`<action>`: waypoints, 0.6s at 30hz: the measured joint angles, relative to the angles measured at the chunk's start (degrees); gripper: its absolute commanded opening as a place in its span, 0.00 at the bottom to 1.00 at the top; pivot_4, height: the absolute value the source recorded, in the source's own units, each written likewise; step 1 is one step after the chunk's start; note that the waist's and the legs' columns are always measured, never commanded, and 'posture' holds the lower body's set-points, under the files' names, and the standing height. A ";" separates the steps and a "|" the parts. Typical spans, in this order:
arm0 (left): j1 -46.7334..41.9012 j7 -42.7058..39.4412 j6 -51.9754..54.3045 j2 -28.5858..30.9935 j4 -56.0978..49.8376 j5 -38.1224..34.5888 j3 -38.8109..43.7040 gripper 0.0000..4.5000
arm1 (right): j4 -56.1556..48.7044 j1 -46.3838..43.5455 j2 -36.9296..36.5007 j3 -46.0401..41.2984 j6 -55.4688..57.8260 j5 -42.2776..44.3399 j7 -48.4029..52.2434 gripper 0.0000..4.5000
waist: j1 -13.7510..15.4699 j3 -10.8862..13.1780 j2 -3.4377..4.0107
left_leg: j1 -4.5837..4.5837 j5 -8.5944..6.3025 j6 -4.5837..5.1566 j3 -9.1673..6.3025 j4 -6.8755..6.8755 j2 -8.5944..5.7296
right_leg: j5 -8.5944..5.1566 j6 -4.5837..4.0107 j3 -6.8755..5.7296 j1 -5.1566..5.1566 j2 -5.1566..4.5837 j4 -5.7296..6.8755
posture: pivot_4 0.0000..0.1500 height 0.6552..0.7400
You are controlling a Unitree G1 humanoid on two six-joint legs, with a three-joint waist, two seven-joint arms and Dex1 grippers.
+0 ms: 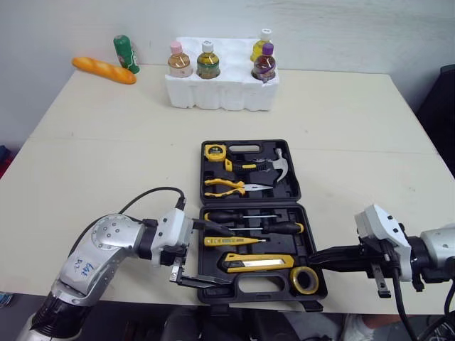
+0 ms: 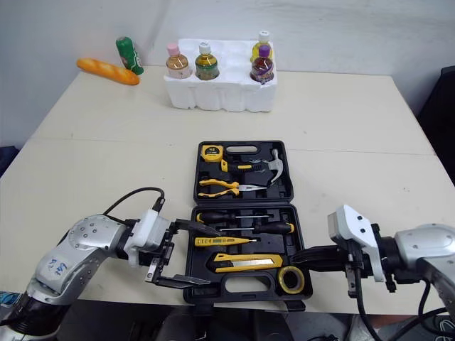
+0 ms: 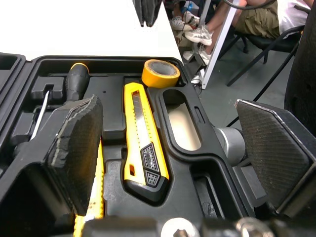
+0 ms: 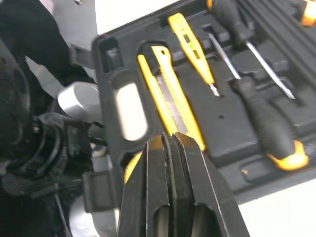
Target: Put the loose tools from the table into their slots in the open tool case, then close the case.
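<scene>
Every moulded slot looks filled and no loose tool lies on the pale matt table, so I judge the stowing done and the closing step in hand.

At the near left corner of the black moulded-plastic tool case, the left gripper is spread wide and holds nothing. One finger is over the near half, the other outside the near wall. Its pads are dark, cross-hatched rubber.

At the case's near right corner, the right gripper has its slim black fingers pressed flat together, empty, with the tips near the glossy yellow tape roll.

The case lies open and flat by the table's front edge. Its near half holds a yellow-and-steel utility knife, a slender yellow tester pen and black-handled screwdrivers with thin steel shafts. Past the hinge, the far half holds yellow-gripped pliers, a bright steel claw hammer and a boxy yellow tape measure.

The next move, as I judge it, calls for a hold under one half's rim and a swing over the hinge, without jolting tools from their recesses.

Well beyond the case stand a white foam bottle tray and a golden bread loaf.
</scene>
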 measured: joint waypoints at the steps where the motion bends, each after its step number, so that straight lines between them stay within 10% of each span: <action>1: -0.02 -0.03 -0.13 0.04 0.01 0.00 0.01 1.00 | -0.01 0.10 0.91 0.80 -0.24 0.25 -0.36 0.02 | 0.02 0.00 0.00 | 0.00 0.00 0.00 0.00 0.00 0.00 | 0.01 0.01 0.00 0.01 -0.01 0.00 | 1.00 1.00; 18: 3.12 0.40 -0.06 2.27 -0.57 0.41 0.10 1.00 | 20.76 4.37 15.29 16.87 -38.44 -18.25 3.88 0.02 | -0.17 -0.04 -0.38 | 1.12 -0.15 0.06 -0.02 -0.18 0.02 | 0.02 -0.08 -0.02 1.13 0.00 -0.12 | 1.00 1.00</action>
